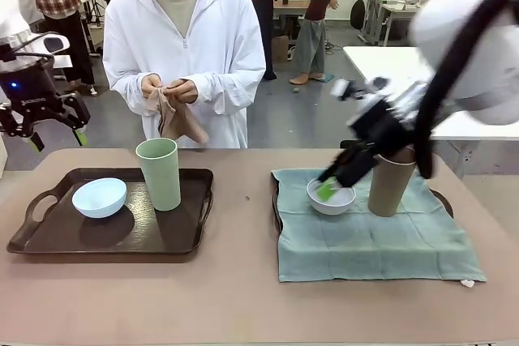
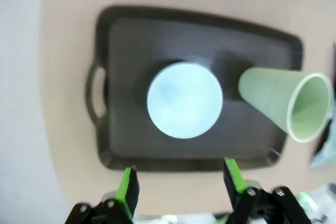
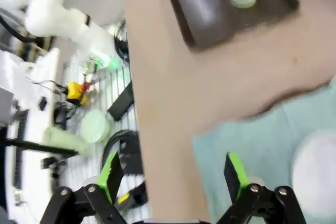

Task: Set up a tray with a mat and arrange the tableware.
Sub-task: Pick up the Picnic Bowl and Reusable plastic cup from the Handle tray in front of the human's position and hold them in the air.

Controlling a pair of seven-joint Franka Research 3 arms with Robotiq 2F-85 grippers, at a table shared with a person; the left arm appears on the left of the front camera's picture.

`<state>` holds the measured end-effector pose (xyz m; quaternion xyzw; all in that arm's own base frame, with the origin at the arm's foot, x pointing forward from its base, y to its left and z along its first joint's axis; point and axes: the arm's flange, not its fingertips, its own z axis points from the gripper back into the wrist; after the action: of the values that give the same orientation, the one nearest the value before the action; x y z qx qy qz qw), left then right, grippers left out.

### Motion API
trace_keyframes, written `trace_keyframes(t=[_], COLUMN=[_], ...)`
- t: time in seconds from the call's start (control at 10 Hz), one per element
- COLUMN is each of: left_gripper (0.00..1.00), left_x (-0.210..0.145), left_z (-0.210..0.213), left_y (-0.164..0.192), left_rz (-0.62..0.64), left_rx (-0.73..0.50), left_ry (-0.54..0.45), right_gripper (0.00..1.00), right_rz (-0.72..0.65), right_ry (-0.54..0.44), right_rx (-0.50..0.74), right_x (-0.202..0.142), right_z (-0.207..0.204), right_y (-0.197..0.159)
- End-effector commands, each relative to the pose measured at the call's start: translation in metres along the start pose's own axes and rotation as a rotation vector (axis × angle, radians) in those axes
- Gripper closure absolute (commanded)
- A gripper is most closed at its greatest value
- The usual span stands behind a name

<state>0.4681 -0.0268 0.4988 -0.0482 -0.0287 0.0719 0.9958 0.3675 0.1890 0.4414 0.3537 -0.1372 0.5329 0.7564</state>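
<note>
The tabletop (image 1: 243,297) is a plain tan surface, bare apart from two trays and a small speck toward five o'clock. In the front view a dark brown tray (image 1: 32,242) with cut-out handles lies at eight o'clock; on it the pale blue bowl (image 1: 99,197) sits at nine o'clock of the upright light green cup (image 1: 159,173), the two close but apart. At four o'clock a second tray (image 1: 276,208) shows just its dark rim, because a teal mat (image 1: 365,241) is spread over it and hangs past its near edge onto the tabletop. On the mat the greyish-white bowl (image 1: 340,202) stands at nine o'clock of the upright brown cup (image 1: 391,180), just beside it. The right end effector (image 3: 172,156) is motion-blurred in the front view, raised, in line with the greyish-white bowl; its own wrist view shows the green-padded fingers spread wide with nothing between them, above the mat's edge and bare tabletop. The left end effector (image 1: 58,142) hangs raised at nine o'clock, above the outer end of the dark brown tray, fingers spread and empty; its wrist view looks straight down on the pale blue bowl. At twelve o'clock a person (image 1: 182,46) in a white hooded top stands at the far edge holding a brownish cloth (image 1: 177,119) in both hands. Behind lie a grey floor (image 1: 300,115), a white table (image 1: 389,62) at two o'clock and other people standing.
</note>
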Motion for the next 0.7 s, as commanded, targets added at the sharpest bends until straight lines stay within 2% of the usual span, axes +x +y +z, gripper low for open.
trace_keyframes(t=[0.0, 0.2, 0.5, 0.6], left_gripper=[0.15, 0.15, 0.15, 0.15], left_x=[-0.011, -0.019, -0.028, -0.03], left_z=[-0.018, -0.023, -0.026, -0.029], left_y=[0.0, -0.003, -0.003, -0.004], left_rz=[-0.039, -0.093, -0.113, -0.108], left_rx=[0.062, 0.089, 0.086, 0.083], left_ry=[-0.043, -0.075, -0.103, -0.102], right_gripper=[0.0, 0.0, 0.0, 0.0], right_rz=[0.118, 0.15, 0.21, 0.197], right_ry=[0.0, 0.013, -0.008, -0.028], right_rx=[0.034, -0.063, -0.294, -0.294], right_x=[0.043, 0.076, 0.111, 0.118], right_z=[-0.051, -0.084, -0.11, -0.116], right_y=[-0.038, -0.063, -0.091, -0.1])
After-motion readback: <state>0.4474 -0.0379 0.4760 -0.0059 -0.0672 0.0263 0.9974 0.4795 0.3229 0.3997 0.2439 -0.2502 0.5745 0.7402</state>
